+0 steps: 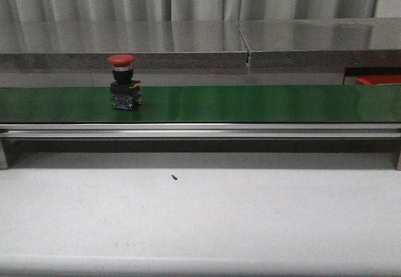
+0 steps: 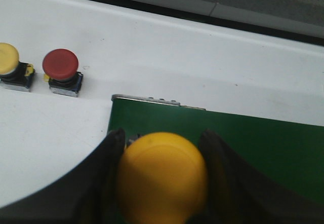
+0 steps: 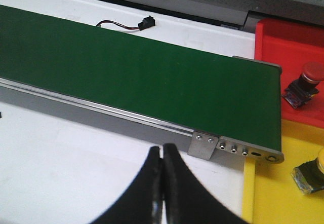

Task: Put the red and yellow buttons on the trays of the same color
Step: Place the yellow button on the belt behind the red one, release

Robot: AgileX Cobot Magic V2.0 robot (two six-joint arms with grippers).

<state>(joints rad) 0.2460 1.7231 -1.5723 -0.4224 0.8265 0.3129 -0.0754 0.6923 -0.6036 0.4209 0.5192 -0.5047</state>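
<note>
Left end effector (image 2: 162, 183) is clamped on a yellow mushroom-head button (image 2: 162, 176), its dark curved fingers (image 2: 109, 173) pressed to either side of the smooth, glossy dome, poised over the near end of the green conveyor belt (image 2: 243, 143). Beyond that end effector, on the white worktop (image 2: 177, 51), a second yellow button (image 2: 11, 67) and a red button (image 2: 62, 71) stand upright side by side, apart from each other, each a rounded cap on a boxy switch body.

Further along, the front view shows another red mushroom button (image 1: 124, 81) standing upright on the matte green belt, toward its left part.

Right end effector (image 3: 163, 183) has its black fingers pressed together with nothing between them, hovering over the worktop just short of the belt's metal end bracket (image 3: 202, 145). Past it, beside the belt's end, lie a red tray (image 3: 283, 46) holding a red button (image 3: 302, 84) and a yellow tray (image 3: 273, 193) holding a yellow-capped button (image 3: 310, 176).

Sorting seems partly done: one button in each tray, at least four left.
</note>
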